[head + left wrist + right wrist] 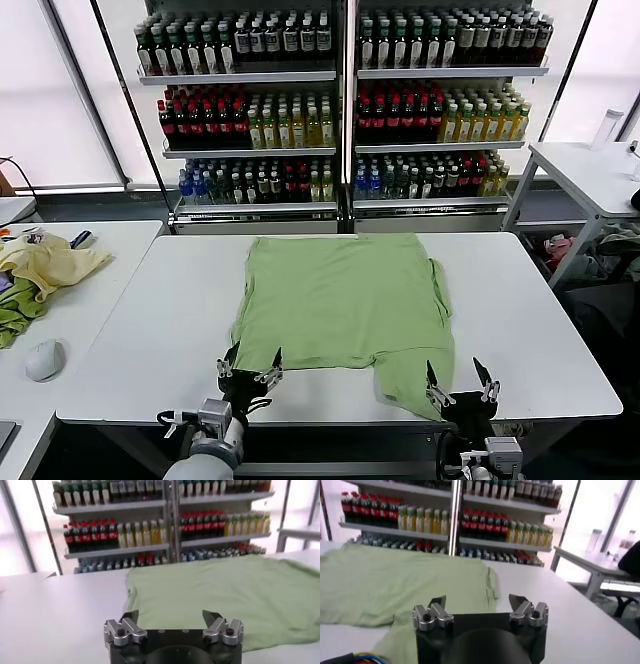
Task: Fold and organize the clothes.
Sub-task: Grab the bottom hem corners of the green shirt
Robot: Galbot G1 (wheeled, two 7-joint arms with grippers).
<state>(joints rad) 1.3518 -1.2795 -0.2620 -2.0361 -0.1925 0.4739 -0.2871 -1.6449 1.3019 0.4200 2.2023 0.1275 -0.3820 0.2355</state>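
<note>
Along the table's [150, 330] near edge, left claw [250, 368] and right claw [461, 382] gape open, flanking the polo shirt's [340, 295] hem

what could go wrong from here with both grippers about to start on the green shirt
1. The shirt lies with one sleeve trailing to the table's near edge, beside the open right gripper; a pull there might drag it off.
2. The open left gripper sits at the shirt's near corner; a shallow pinch may miss the thin cloth.
3. Existing wrinkles could get folded in.
</note>
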